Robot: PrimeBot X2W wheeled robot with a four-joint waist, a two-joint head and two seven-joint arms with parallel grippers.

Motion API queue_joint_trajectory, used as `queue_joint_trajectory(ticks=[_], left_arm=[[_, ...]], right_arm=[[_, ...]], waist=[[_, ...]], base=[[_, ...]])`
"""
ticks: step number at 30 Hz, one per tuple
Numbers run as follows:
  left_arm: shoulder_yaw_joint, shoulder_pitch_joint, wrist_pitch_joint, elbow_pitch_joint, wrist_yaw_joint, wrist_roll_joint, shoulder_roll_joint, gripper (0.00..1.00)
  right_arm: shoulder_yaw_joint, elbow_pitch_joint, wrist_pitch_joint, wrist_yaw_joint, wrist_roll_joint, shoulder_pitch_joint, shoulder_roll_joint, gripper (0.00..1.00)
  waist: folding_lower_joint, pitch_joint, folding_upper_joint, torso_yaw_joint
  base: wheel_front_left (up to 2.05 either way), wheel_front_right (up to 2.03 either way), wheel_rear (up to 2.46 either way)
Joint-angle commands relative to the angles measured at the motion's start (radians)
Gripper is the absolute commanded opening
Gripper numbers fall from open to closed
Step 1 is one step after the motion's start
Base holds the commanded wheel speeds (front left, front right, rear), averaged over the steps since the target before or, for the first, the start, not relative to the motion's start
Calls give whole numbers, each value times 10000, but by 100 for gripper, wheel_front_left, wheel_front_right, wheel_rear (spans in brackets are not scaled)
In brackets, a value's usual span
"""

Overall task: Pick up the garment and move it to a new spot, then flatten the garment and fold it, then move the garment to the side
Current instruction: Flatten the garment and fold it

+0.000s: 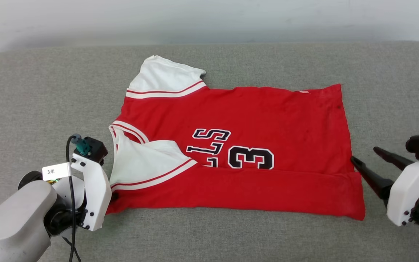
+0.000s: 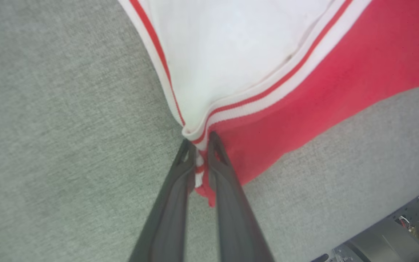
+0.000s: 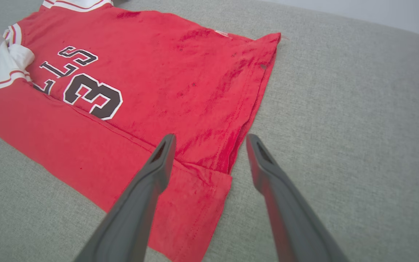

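A grey woven fabric surface [image 1: 31,91] with rounded far corners spreads wide; a pale wall [image 1: 209,18] rises just behind it.

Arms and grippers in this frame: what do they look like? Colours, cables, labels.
Left gripper and right gripper: two long dark grey tapered fingers each, on white plastic housings with black blocks on top. Left forearm is rounded, silver-grey. A black cable runs along it to a teal connector; a white label reads 3 plus a character.
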Motion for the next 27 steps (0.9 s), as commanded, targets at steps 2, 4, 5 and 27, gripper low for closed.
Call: queue_joint_trajectory(ticks=[2,4,5,27], left_arm=[[-42,-85,-256,-153,-2,11,95,0],[7,-179,-495,-332,-4,44,141,0],[18,-210,-583,-427,-4,62,151,0],[-85,-650,-1088,-1132,93,540,-21,0]], right_arm=[[-129,-186,292,-8,96,-243,-194,100],[-221,-343,772,-8,188,-308,-401,100],[-218,-409,1061,-8,258,-324,-498,100],[279,812,4624,-8,261,-85,186,100]], waist=[[0,-144,0,91],[0,-219,0,142],[0,-243,0,168],[0,380,0,629]], base=[[0,0,0],[0,0,0],[0,0,0],[0,0,0]])
